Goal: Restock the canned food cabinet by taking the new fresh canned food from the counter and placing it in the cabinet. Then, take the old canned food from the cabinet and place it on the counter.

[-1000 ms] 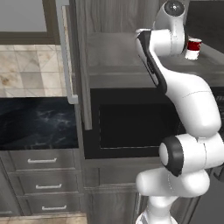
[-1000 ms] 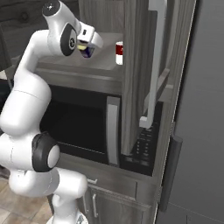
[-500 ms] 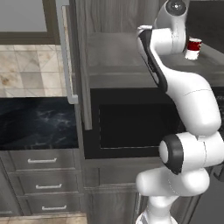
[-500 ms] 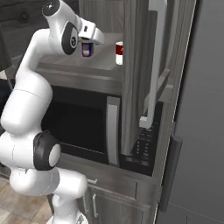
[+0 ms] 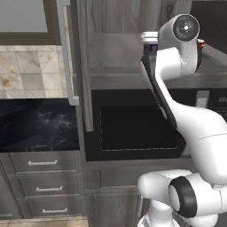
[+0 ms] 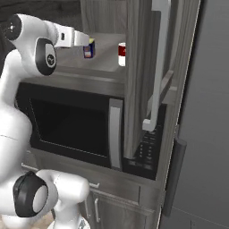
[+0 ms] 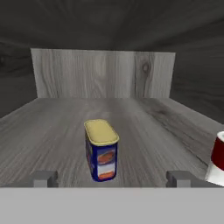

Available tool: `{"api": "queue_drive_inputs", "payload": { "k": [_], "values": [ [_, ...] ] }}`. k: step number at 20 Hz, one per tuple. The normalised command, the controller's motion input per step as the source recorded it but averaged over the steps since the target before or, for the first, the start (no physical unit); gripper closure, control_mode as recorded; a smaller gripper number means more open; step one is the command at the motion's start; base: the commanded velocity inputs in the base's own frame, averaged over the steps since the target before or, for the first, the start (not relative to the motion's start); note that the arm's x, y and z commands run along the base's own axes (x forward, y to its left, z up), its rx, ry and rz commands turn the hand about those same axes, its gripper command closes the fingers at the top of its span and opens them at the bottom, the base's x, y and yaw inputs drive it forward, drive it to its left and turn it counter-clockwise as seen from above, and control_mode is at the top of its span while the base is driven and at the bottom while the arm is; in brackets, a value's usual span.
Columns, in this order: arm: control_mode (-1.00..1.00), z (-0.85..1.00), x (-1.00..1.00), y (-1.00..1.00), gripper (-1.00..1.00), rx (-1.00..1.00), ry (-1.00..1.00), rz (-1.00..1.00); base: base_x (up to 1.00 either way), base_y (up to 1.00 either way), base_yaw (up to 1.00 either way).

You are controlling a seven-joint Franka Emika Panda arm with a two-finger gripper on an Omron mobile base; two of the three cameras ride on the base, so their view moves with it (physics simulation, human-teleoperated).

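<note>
With the new fresh canned food (image 7: 101, 149) standing upright on the cabinet (image 6: 138, 67) shelf between my fingertips (image 7: 45, 178), my gripper (image 7: 111, 180) is released, jaws spread wide to either side of it and touching nothing that I can see. I judge the first half of the job done: the yellow-lidded can sits near the front edge of the shelf, roughly at its middle, and in the right base view it stands just past my hand. What is in hand is the retreat, and the way to do it well is to pull straight back along the line of the jaws, keeping them spread, so neither fingertip clips the blue label and tips the can.

Further right on the shelf stands the old canned food (image 7: 217, 162), near the right edge and well apart from the new can; the right base view shows its white top and red-and-white body beside the open door's inner edge. Once clear, I would shift sideways towards it and approach level with its body, centring the jaws before closing, because the door and its long silver bar handle (image 6: 157, 67) leave little room on that side. It should then go down to the desk (image 5: 37, 124), the black worktop at the left.
</note>
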Motion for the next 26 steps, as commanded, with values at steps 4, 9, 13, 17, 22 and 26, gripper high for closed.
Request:
{"api": "queue_drive_inputs", "payload": {
  "k": [4,9,13,17,22,26],
  "values": [
    [-1.00,0.11,-1.00,-0.11,-1.00,0.01,-0.09,0.01,0.00,0.00,0.00],
    [-1.00,0.22,-1.00,-0.73,-1.00,0.12,0.11,0.00,0.00,0.00,0.00],
    [-1.00,0.39,-0.71,-0.98,-1.00,0.21,0.34,0.00,0.00,0.00,0.00],
    [-1.00,0.10,-0.19,-0.40,-1.00,0.07,0.19,0.00,0.00,0.00,0.00],
    [-1.00,-0.35,0.14,0.00,-1.00,0.00,0.00,0.00,0.00,0.00,0.00],
    [-1.00,-0.43,0.09,-0.10,-1.00,0.00,0.00,-0.01,0.00,0.00,0.00]
  ]
}}
